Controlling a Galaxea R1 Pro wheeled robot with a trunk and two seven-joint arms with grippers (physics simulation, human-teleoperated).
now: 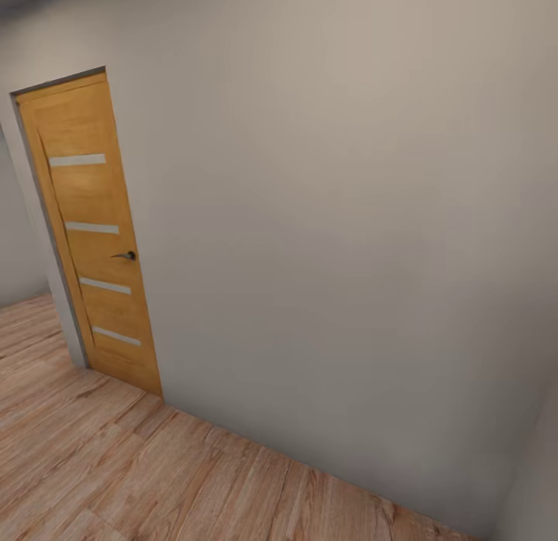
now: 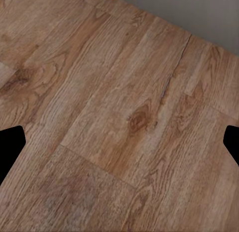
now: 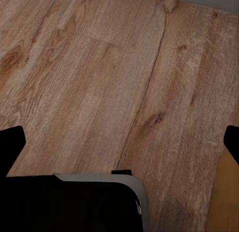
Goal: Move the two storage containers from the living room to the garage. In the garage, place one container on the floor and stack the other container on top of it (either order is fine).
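Observation:
The two storage containers and the garage are out of view. My left gripper [image 2: 119,143] hangs open over light wood-plank flooring [image 2: 124,92]. Its black fingertips [image 2: 11,147] sit far apart at the frame's edges with nothing between them. My right gripper [image 3: 119,142] is also open above the same kind of planks [image 3: 99,72], and its fingertips [image 3: 10,145] are just as widely spread and empty.
A plain grey wall [image 1: 349,239] stands close ahead. An orange wooden door [image 1: 93,239] with pale stripes and a lever handle [image 1: 124,255] is at its left, shut. Plank floor [image 1: 93,463] runs along the wall's foot. A dark part with a pale rim [image 3: 74,202] shows under the right gripper.

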